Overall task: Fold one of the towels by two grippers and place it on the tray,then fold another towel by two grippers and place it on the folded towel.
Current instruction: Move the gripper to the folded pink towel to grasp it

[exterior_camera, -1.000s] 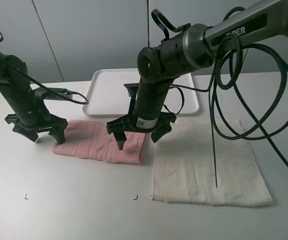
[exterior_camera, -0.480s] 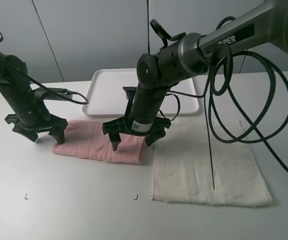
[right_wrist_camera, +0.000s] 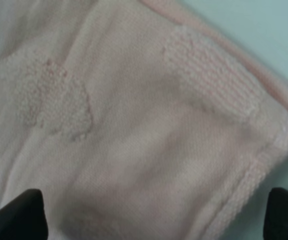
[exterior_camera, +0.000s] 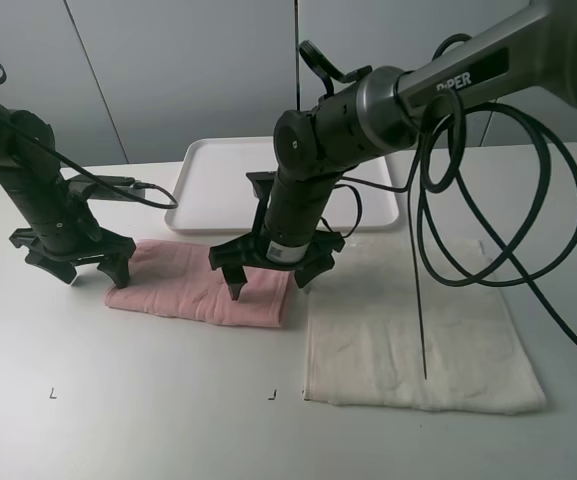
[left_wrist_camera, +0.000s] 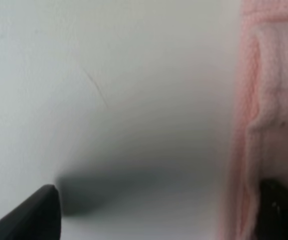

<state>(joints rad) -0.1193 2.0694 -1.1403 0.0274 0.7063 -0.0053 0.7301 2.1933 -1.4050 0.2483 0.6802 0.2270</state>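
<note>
A pink towel, folded into a strip, lies on the table in front of the white tray. A cream towel lies spread flat to its right. My left gripper is open, pointing down at the pink towel's left end; in the left wrist view one fingertip is over the bare table and the other at the towel's edge. My right gripper is open just above the pink towel's right end; the right wrist view is filled with pink cloth.
The tray holds nothing. The right arm's black cables loop over the cream towel. A grey wall stands behind the table. Small black marks sit near the front of the table.
My right gripper has shifted slightly left and lower, toward the pink towel's right end. The left gripper and both towels have not moved.
</note>
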